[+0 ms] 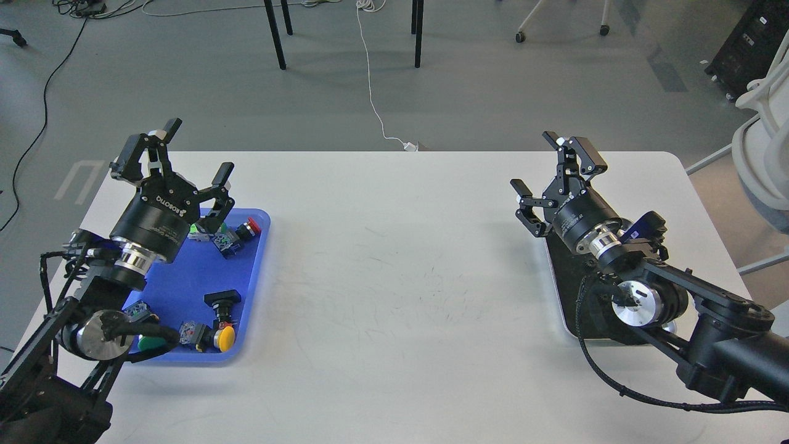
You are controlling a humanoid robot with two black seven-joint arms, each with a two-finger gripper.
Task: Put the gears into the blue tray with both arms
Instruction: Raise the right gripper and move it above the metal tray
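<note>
Our left claw [185,154] hangs wide open and empty above the far end of the blue tray [256,290], which sits at the table's [394,277] left edge. In the tray lie push-button switches: a red-capped one [249,228], a black one [222,300], a yellow one [226,338]. We cannot make out any gears. The white table is bare and faintly scuffed through the middle. Our right claw [551,166] is also spread open, gripping nothing, over the far end of a dark tray [564,296]. Beyond the table lie grey floor, a white cable [370,86], black chair legs [274,34] and an office chair [761,148] at right.
</note>
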